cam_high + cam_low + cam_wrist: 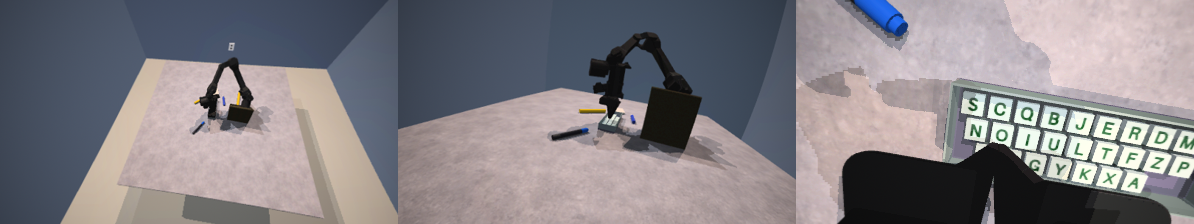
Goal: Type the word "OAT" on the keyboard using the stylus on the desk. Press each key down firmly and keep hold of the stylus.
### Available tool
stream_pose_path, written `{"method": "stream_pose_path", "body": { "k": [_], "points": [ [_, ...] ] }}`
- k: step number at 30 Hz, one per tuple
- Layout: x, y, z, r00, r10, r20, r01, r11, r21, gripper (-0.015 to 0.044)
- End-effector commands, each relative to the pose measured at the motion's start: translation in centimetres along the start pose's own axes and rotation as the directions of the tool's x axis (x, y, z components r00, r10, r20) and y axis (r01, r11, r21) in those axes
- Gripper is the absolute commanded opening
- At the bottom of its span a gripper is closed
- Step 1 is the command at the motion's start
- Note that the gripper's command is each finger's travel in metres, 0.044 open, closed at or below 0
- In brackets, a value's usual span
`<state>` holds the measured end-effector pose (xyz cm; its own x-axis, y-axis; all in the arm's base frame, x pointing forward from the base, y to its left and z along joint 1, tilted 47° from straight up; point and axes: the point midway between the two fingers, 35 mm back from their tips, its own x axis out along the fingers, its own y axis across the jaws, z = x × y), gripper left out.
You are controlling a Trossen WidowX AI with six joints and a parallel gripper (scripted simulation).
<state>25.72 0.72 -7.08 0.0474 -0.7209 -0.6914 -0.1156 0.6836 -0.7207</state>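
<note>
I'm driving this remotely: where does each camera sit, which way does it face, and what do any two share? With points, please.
Top: high above the desk [206, 162] [582, 177], angled down toward the outlet wall; whole arm shows.
Exterior: low beside the desk, looking across it; shows the arm, its base partly hidden by a dark panel [240, 113] [671, 118].
Wrist: on the arm, facing down past the closed fingertips onto the keyboard [608, 127] [952, 120].
Top and exterior share the black, blue-ended pen [198, 128] [569, 134].

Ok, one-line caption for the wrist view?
Closed, empty claw at the letter keyboard, beside a blue-ended pen.
</note>
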Motion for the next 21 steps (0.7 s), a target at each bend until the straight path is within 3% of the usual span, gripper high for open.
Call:
{"method": "stream_pose_path", "body": {
  "k": [1, 5, 16, 21],
  "points": [
    [0.0, -1.9, 0.2, 1.0, -0.004, 0.0, 0.004, 1.0, -0.001, 0.0],
    [0.0, -6.5, 0.0, 1.0, -0.009, -0.001, 0.009, 1.0, -0.001, 0.0],
    [0.0, -7.0, 0.0, 1.0, -0.009, -0.001, 0.009, 1.0, -0.001, 0.0],
    [-0.1, -13.1, 0.0, 1.0, -0.011, -0.001, 0.011, 1.0, -0.001, 0.0]
  ]
}}
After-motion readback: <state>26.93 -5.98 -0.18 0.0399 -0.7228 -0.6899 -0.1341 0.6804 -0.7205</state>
